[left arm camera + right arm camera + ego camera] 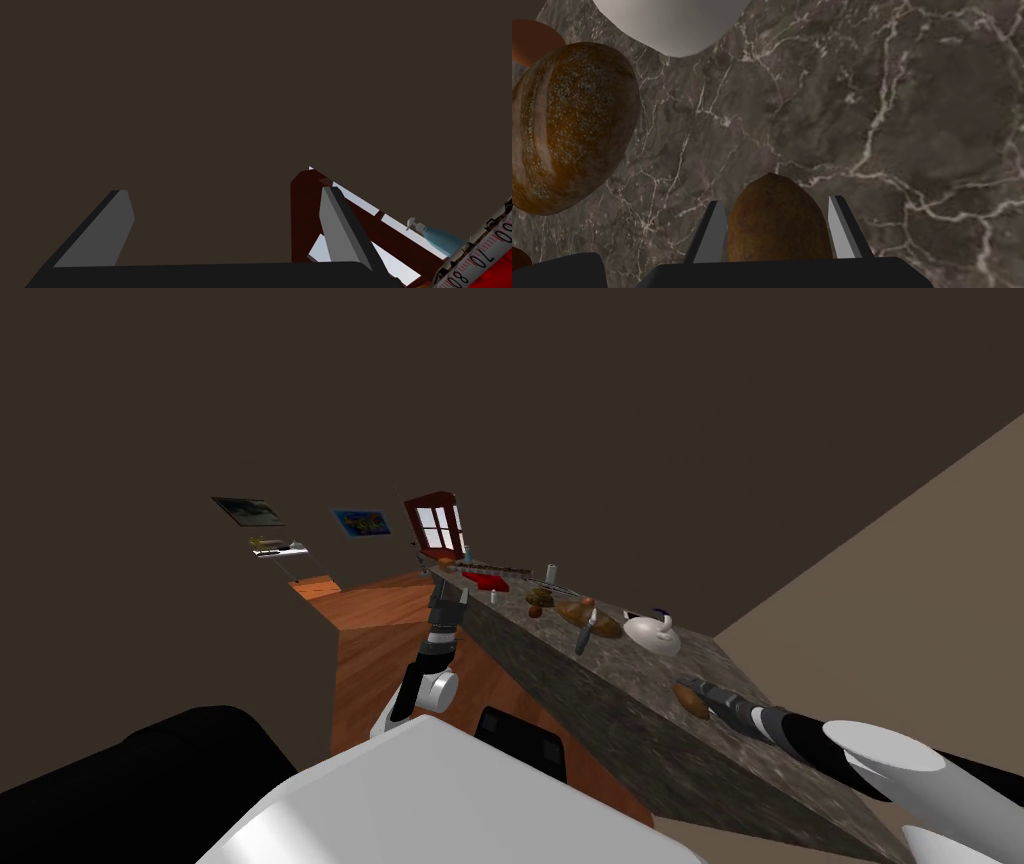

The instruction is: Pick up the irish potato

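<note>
The right wrist view had the good stuff. The right gripper (776, 200) had its fingers clamped on both sides of the brown potato (777, 225), over the dark marbled surface (892, 125). Couldn't tell if the potato was resting on the stone or just off it. With the fingers pointing at twelve, a crusty loaf (567, 130) sat around ten o'clock and the rounded side of a white pot (672, 25) at about eleven.

The head view gave the wider layout instead. The potato (690, 699) was toward the near end of the surface (640, 688), roughly five o'clock from the white pot (652, 634), with the right gripper (703, 691) on it. Couldn't see what was inside that pot.

The left gripper (447, 600) hung by the surface's edge, about ten o'clock from the potato. In its own wrist view the left gripper (225, 191) had its fingers spread wide. Past them were a dark red window frame (305, 215), a blue bottle (440, 237) and a numbered ruler (482, 255) just beside the bottle.
</note>
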{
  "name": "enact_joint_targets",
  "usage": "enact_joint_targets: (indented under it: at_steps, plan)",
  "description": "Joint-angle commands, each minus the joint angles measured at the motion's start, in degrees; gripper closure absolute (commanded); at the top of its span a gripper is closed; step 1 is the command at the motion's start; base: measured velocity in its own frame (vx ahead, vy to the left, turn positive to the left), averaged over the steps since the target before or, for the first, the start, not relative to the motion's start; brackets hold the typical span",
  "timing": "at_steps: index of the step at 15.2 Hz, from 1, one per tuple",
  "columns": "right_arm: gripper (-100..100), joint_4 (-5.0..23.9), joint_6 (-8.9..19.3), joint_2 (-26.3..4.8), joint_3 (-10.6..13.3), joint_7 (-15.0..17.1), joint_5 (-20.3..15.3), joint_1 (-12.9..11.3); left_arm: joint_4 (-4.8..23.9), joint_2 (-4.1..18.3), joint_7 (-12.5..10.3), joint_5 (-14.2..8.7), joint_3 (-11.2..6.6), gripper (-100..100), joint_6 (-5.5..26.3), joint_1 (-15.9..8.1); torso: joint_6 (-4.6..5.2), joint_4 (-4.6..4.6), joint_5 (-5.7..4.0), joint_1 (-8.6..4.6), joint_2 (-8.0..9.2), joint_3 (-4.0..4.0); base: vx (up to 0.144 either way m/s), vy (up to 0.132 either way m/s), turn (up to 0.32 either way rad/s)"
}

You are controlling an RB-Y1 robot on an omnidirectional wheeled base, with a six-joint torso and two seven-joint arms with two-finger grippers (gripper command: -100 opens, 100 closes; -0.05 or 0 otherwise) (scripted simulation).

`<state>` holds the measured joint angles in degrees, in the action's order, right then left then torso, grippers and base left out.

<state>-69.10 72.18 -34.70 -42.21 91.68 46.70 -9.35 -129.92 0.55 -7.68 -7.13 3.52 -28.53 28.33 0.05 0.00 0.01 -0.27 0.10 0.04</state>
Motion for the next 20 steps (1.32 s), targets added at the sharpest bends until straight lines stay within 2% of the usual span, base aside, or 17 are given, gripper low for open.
enact_joint_targets:
  at_steps: [1,2,3,4,6,7,8,10,11,12,14,15,16,18,19,20]
  plan:
    - [100,-1.2,-0.6,-0.1,2.0,2.9,0.1,0.4,0.0,0.0,0.0,0.0,0.00,0,0.0,0.0,0.00,0.00,0.00,0.00,0.00,0.00,-0.022,-0.057,-0.001]
    - [100,-1.2,-0.6,-0.1,2.0,3.0,0.1,0.4,0.0,0.0,0.0,0.0,0.00,0,0.0,0.0,-0.01,0.00,-0.01,0.04,-0.01,-0.01,-0.015,-0.033,0.008]
    - [100,-3.9,-1.9,-0.4,4.4,5.0,0.3,1.6,0.0,0.0,0.0,0.0,0.00,0,0.0,0.0,-0.01,-0.01,-0.02,0.11,-0.03,-0.02,-0.023,-0.053,-0.015]
    - [100,-4.5,-1.9,-0.4,5.5,6.1,0.3,1.6,0.0,0.0,0.0,0.0,0.00,0,0.0,0.0,0.00,0.00,-0.01,0.09,-0.02,-0.01,-0.037,-0.073,-0.024]
    - [100,-4.5,-1.9,-0.4,5.8,7.5,0.3,1.6,0.0,0.0,0.0,0.0,0.00,0,0.0,0.0,-0.02,0.01,-0.01,0.05,0.01,0.01,-0.020,-0.049,0.004]
    - [100,-6.8,-3.3,-0.6,8.3,9.4,0.5,2.8,0.0,0.0,0.0,0.0,0.00,0,0.0,0.0,-0.01,0.01,-0.02,0.10,-0.02,0.00,-0.028,-0.058,-0.019]
    - [100,-7.7,-3.3,-0.6,9.4,10.4,0.5,2.8,0.0,0.0,0.0,0.0,0.00,0,0.0,0.0,0.00,0.01,-0.02,0.07,0.02,0.01,-0.044,-0.073,-0.026]
    - [100,-7.7,-3.3,-0.6,9.7,12.0,0.5,2.8,0.0,0.0,0.0,0.0,0.00,0,0.0,0.0,-0.02,0.03,-0.03,0.05,0.05,0.04,-0.023,-0.051,0.003]
    - [100,-10.3,-4.6,-0.8,12.2,13.8,0.7,3.9,0.0,0.0,0.0,0.0,0.00,0,0.0,0.0,-0.02,0.03,-0.04,0.09,0.02,0.02,-0.021,-0.055,-0.016]
    - [100,-11.0,-4.6,-0.8,13.2,15.0,0.7,3.9,0.0,0.0,0.0,0.0,0.00,0,0.0,0.0,-0.02,0.03,-0.03,0.08,0.03,0.03,-0.033,-0.079,-0.026]
    - [100,-11.0,-4.6,-0.8,13.6,16.5,0.7,3.9,0.0,0.0,0.0,0.0,0.00,0,0.0,0.0,-0.04,0.05,-0.05,0.03,0.04,0.04,-0.019,-0.053,0.006]
    - [100,-13.5,-6.0,-1.1,16.1,18.3,0.9,5.1,0.0,0.0,0.0,0.0,0.00,0,0.0,0.0,-0.04,0.04,-0.05,0.08,0.01,0.03,-0.024,-0.058,-0.015]
    - [100,-14.3,-6.0,-1.1,17.1,19.3,0.9,5.1,0.0,0.0,0.0,0.0,0.00,0,0.0,0.0,-0.03,0.05,-0.04,0.06,0.04,0.04,-0.029,-0.078,-0.028]
    - [100,-14.3,-6.0,-1.1,17.5,20.9,0.9,5.1,0.0,0.0,0.0,0.0,0.00,0,0.0,0.0,-0.06,0.06,-0.06,0.05,0.05,0.05,-0.019,-0.047,0.005]
    - [100,-16.9,-7.3,-1.3,20.1,22.8,1.1,6.3,0.0,0.0,0.0,0.0,0.01,0,0.0,0.0,-0.04,0.06,-0.06,0.10,0.03,0.05,-0.022,-0.054,-0.020]
    - [100,-17.5,-7.3,-1.3,21.1,24.0,1.1,6.3,0.0,0.0,0.0,0.0,0.00,0,0.0,0.0,-0.03,0.06,-0.05,0.08,0.06,0.06,-0.032,-0.076,-0.029]
